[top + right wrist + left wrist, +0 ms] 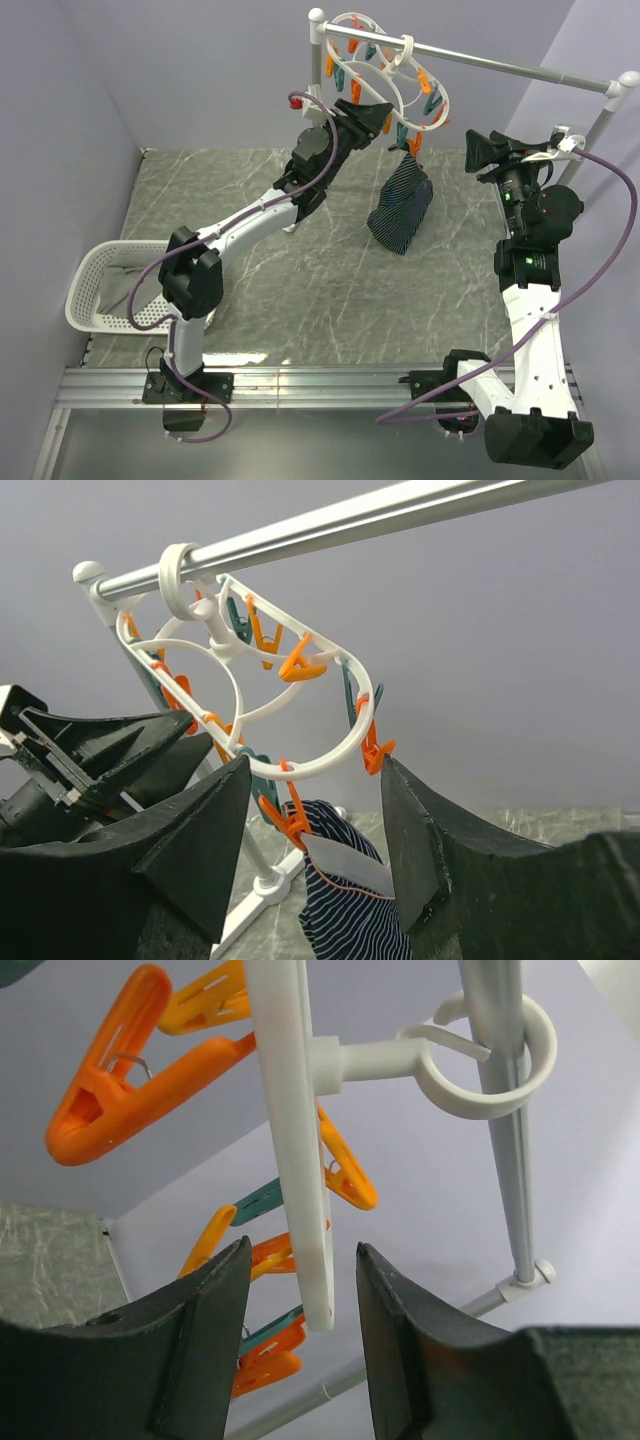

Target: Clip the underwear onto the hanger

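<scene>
The hanger, a white plastic double oval ring, hangs by its round hook from the smooth grey metal rail at the far side of the table. Glossy orange pegs and a few teal pegs dangle along its rim.

The underwear hangs from an orange peg at the right end of the hanger. It is soft dark navy cloth with fine pale stripes, falling in a loose, folded drape. The right wrist view shows a pale band and a thin orange-red seam at its top edge. Whether its low end touches the table I cannot tell.

The left gripper is raised to the hanger's left side. Its matte black jaws stand moderately apart with the flat white rim hanging between them, a gap on each side. The right gripper sits right of the underwear, well apart from it, its wedge-shaped jaws spread wide and holding nothing.

A white lattice basket sits at the near left of the marbled grey table, with a plain grey-green cloth inside.
</scene>
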Controlling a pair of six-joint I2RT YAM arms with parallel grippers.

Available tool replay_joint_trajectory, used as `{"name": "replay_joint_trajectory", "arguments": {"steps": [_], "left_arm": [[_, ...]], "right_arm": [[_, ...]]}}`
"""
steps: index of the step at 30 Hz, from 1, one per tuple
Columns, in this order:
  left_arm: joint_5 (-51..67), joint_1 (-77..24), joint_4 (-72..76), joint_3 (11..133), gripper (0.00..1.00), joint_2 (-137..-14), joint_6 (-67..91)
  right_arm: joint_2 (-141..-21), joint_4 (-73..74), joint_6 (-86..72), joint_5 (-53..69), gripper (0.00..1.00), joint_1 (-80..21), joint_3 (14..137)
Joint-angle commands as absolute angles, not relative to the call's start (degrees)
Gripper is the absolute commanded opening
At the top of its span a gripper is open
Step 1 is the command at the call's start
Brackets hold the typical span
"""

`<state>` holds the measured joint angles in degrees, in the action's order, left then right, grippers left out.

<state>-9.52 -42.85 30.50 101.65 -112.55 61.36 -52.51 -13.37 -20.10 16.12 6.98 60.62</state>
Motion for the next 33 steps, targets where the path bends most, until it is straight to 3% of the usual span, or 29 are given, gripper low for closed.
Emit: {"name": "replay_joint_trajectory", "arguments": {"steps": [1,5,8,15,26,33], "left_arm": [[-12.13,-43.33,32.08,105.55,0.52,-113.29,62.76],[-11.60,-43.24,33.92,107.14,0.48,-114.96,63.02],[-10.29,-43.07,35.94,107.93,0.40,-115.84,62.05],[-2.39,-40.00,33.58,110.57,0.00,-116.90,64.07],[26.41,-32.35,24.62,113.45,0.00,-116.28,72.15],[36.90,-31.29,23.81,116.72,0.00,-117.68,75.84]], "right_arm": [[-51.94,-16.96,-20.13,15.91,0.62,6.68,60.73],[-52.38,-17.05,-20.39,16.87,0.62,6.68,60.82],[-52.73,-17.23,-20.13,17.93,0.62,6.68,60.65],[-53.79,-16.79,-20.92,18.72,0.62,6.68,61.35],[-55.81,-16.88,-28.64,20.48,0.63,6.77,63.10],[-60.02,-12.39,-36.20,19.42,0.62,6.77,66.36]]}}
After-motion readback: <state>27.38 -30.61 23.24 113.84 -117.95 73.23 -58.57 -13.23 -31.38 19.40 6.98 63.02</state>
